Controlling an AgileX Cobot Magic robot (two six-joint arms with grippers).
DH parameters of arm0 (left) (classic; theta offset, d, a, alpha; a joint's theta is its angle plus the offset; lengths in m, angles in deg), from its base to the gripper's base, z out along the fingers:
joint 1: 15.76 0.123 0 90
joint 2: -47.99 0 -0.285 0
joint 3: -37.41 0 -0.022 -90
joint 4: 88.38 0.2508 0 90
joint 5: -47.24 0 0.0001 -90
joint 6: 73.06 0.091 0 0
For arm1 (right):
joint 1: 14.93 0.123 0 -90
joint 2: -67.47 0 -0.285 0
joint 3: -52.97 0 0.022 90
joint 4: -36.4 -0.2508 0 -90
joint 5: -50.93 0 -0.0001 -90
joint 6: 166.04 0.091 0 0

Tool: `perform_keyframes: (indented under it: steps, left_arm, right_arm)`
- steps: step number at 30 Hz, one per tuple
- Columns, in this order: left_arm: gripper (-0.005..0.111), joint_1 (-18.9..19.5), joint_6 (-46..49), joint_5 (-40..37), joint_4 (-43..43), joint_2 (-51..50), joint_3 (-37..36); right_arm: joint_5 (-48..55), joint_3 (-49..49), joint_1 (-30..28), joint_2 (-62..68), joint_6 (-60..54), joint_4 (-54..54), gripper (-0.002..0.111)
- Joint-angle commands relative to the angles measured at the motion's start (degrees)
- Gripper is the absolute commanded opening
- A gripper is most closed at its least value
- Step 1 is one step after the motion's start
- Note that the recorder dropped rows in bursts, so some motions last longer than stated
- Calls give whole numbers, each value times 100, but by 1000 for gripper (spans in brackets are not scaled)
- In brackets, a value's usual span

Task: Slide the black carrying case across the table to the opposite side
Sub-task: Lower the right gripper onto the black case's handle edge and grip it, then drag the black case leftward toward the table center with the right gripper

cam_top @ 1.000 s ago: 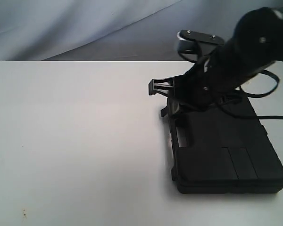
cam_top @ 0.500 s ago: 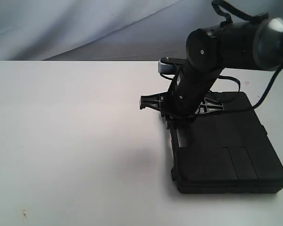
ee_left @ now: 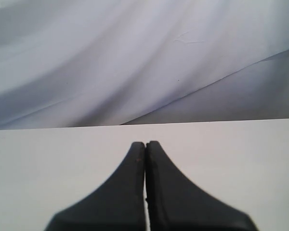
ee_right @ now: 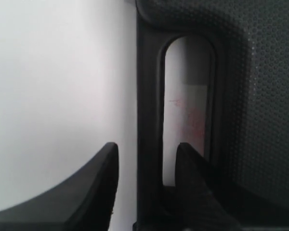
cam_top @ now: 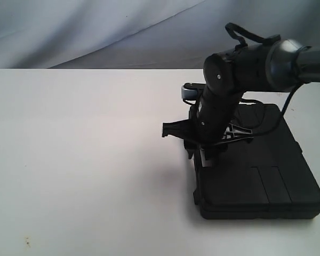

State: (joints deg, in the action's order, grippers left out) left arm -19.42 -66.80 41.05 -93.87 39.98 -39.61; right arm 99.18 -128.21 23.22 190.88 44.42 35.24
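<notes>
Flat black ribbed plastic case (cam_top: 256, 176) sits toward the right of the wide white matte table (cam_top: 85, 149), with the right gripper (ee_right: 147, 151) loosely straddling its handle bar, jaws apart. The left gripper (ee_left: 145, 144) is pinched closed. I'd drag low and steady so it doesn't twist.

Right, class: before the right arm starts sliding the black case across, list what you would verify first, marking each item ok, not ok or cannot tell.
1. Right end effector open and straddling the handle bar: ok.
2. One finger inside the slot, the other outside the case edge: ok.
3. Fingers closed on the bar: not ok; a gap shows beside the outer finger.
4. Case lying flat on the table: ok.
5. Path across the table: ok; the exterior view shows nothing in the way.
6. Left end effector shut, with no case in its view: ok.
</notes>
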Motion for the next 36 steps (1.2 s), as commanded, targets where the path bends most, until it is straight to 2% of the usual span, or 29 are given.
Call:
perform_keyframes:
  steps: [1, 6, 12, 22, 29, 32, 36]
  left_arm:
    - [0, -30, 0, 28, 5, 22, -20]
    - [0, -30, 0, 28, 5, 22, -20]
    - [0, -30, 0, 28, 5, 22, -20]
    - [0, -30, 0, 28, 5, 22, -20]
    - [0, -30, 0, 28, 5, 22, -20]
    - [0, -30, 0, 28, 5, 22, -20]
    - [0, -30, 0, 28, 5, 22, -20]
  right_arm:
    - [-5, -33, -35, 150, 218, 238, 36]
    - [-157, -33, -35, 208, 301, 238, 26]
    - [-327, -33, -35, 208, 301, 238, 1]
    - [-661, -33, -35, 208, 405, -106, 0]
    - [-867, -58, 289, 677, 428, -742, 0]
    - [-631, -651, 581, 950, 469, -725, 0]
    - [64, -2016, 817, 1513, 598, -682, 0]
